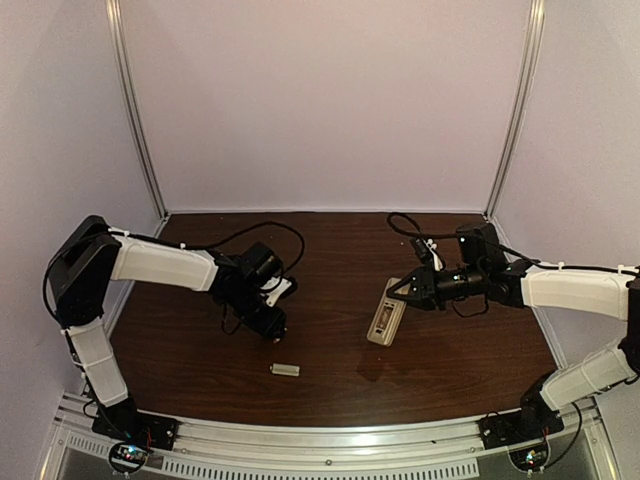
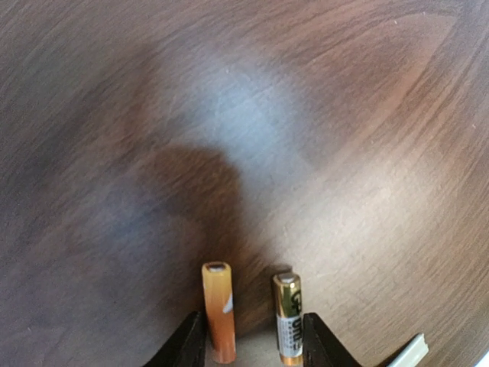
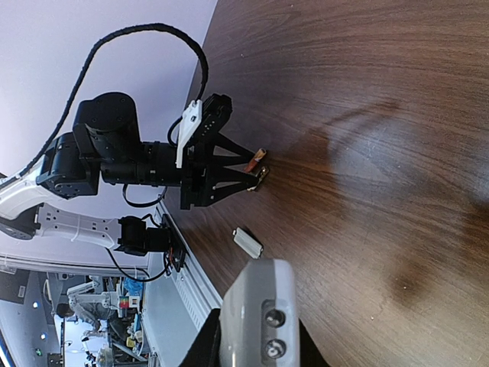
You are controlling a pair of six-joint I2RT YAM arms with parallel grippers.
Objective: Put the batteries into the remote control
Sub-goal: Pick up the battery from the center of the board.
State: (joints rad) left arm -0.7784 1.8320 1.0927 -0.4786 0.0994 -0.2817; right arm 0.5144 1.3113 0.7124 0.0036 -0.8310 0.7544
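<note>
One battery looks glossy metal, the other orange, the table [image 2: 229, 115] smooth wood.

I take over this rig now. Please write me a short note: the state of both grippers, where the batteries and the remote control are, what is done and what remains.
Left gripper: open, pointing down at the table. Both batteries sit between its fingers with a gap between them, so neither looks clamped.
Right gripper: shut on one end of the remote control, right of the table's centre.
A small pale plate lies loose near the front edge.
Done: the remote is held.
Left: no battery is in the remote yet; pick up each one and load both.
</note>
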